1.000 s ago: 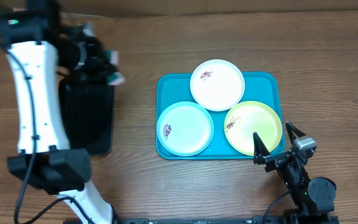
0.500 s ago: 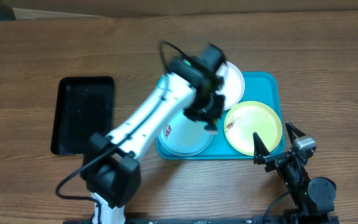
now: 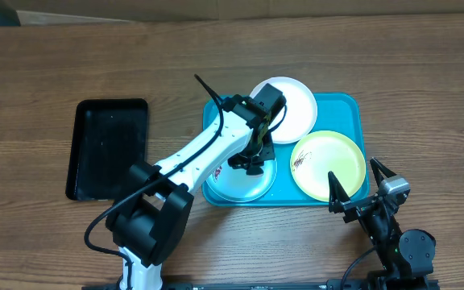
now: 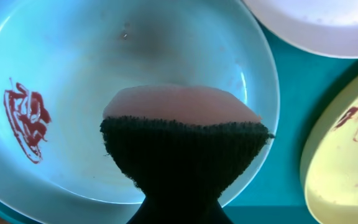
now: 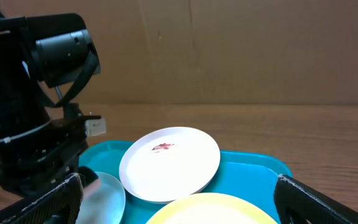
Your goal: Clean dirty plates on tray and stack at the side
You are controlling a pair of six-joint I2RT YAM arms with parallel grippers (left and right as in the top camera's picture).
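Three plates lie on the turquoise tray [image 3: 349, 109]: a white plate [image 3: 290, 109] at the back, a pale blue plate [image 3: 230, 181] front left, a yellow-green plate [image 3: 327, 165] front right. All three carry small dark-red smears. My left gripper [image 3: 253, 161] is shut on a sponge [image 4: 182, 121], peach on a black scouring layer, which hangs just over the blue plate [image 4: 73, 87], right of its red smear [image 4: 27, 118]. My right gripper [image 3: 353, 171] stands open at the tray's front right edge, holding nothing.
A smaller black tray [image 3: 107, 149] lies on the wooden table to the left. The left arm [image 5: 36, 106] reaches across the tray's left side. A brown cardboard wall [image 5: 241, 50] stands behind the table.
The left arm swung from over the black tray across to the turquoise tray and came down with the sponge over the blue plate. The right arm has stayed still.
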